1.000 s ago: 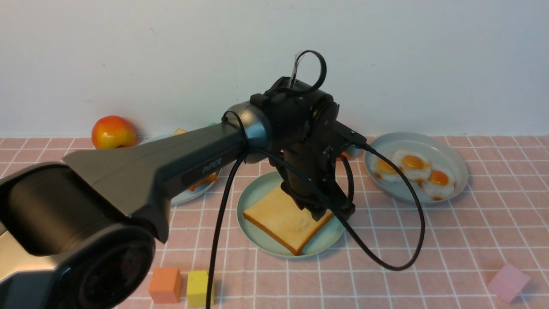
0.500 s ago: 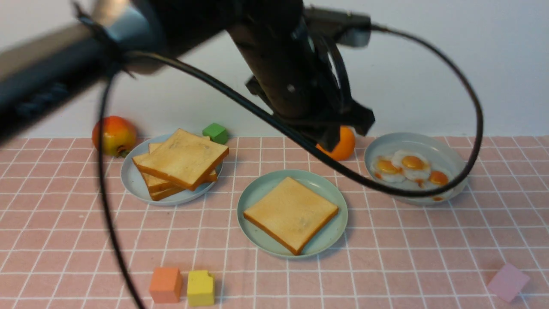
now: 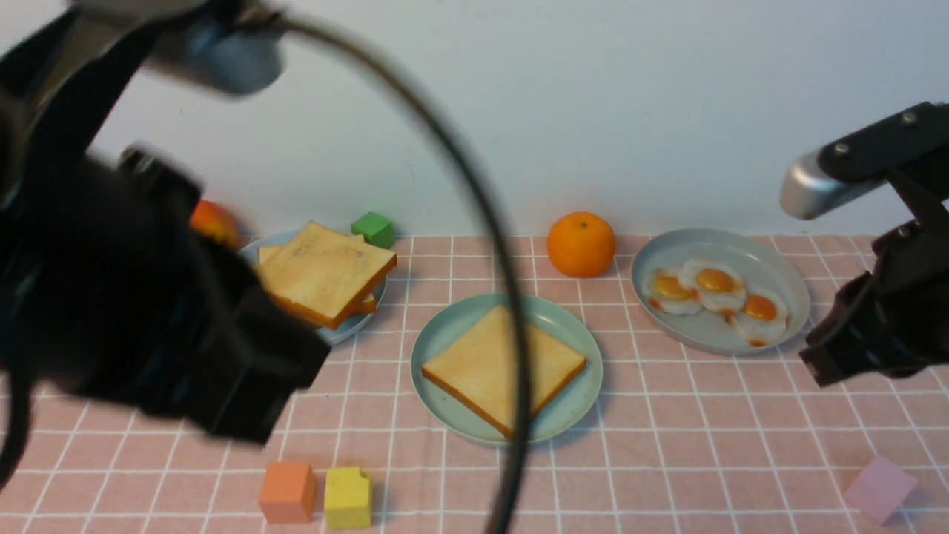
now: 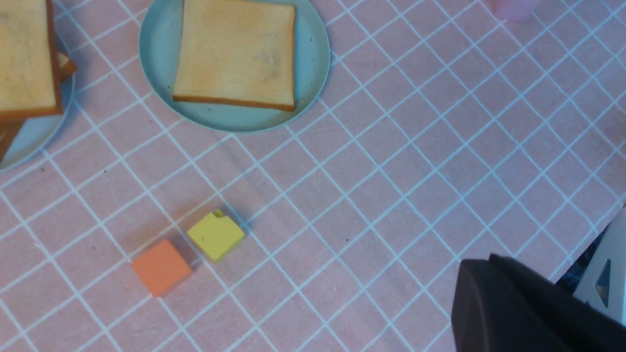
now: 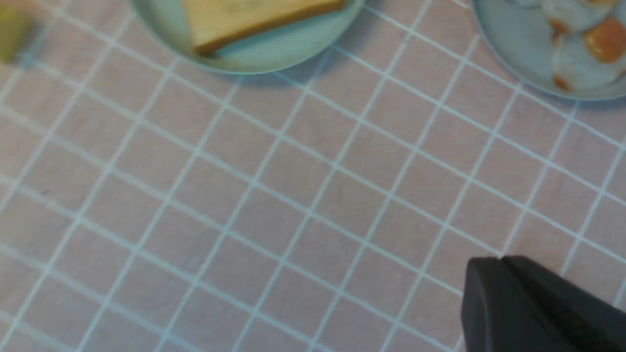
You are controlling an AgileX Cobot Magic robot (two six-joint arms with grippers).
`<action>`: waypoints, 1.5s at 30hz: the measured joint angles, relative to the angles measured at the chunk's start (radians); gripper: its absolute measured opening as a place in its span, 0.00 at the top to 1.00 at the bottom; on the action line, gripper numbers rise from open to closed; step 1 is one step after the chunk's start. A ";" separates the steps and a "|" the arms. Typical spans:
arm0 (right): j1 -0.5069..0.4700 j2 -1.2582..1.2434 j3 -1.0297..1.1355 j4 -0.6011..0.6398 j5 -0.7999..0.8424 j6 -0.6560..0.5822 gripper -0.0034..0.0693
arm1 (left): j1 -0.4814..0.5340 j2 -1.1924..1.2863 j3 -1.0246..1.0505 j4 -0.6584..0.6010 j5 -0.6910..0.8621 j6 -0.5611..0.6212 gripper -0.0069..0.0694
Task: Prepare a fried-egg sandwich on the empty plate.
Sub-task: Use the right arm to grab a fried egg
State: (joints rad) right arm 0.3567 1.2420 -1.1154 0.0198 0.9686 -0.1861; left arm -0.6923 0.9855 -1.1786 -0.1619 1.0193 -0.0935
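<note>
Pulled back from the mint plate point(image 3: 574, 400), the left gripper point(image 4: 489, 283) now hangs blurred over the desk's near left corner, jaws pressed together on nothing. The right gripper point(image 5: 499, 274) has come in at the right edge; its jaws are shut. Both are well apart from the plate. By the near edge sit an orange cube point(image 3: 286, 492), a yellow cube point(image 3: 347, 497) and a pink block point(image 3: 878, 487). Mid-desk, the round shallow mint plate carries one square golden toast slice point(image 3: 482, 367) with a brown crust. Farther back, a pale blue plate point(image 3: 367, 315) holds stacked toast point(image 3: 326, 274) and a grey plate point(image 3: 771, 259) holds three glossy fried eggs point(image 3: 715, 282). An orange point(image 3: 581, 244) and a green cube point(image 3: 373, 228) sit at the far edge.
</note>
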 joint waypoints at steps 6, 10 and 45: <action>-0.156 0.133 -0.107 -0.001 -0.026 -0.052 0.87 | 0.000 -0.283 0.362 -0.011 -0.263 -0.081 0.89; -0.207 0.306 -0.206 0.048 -0.049 -0.151 0.85 | 0.000 -0.388 0.483 -0.008 -0.411 -0.137 0.89; -0.207 0.891 -0.391 -0.267 -0.461 -0.498 0.38 | 0.000 -0.384 0.494 -0.009 -0.566 -0.108 0.89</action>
State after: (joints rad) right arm 0.1501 2.1332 -1.5066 -0.2474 0.5072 -0.6840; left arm -0.6923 0.6014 -0.6849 -0.1710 0.4535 -0.2016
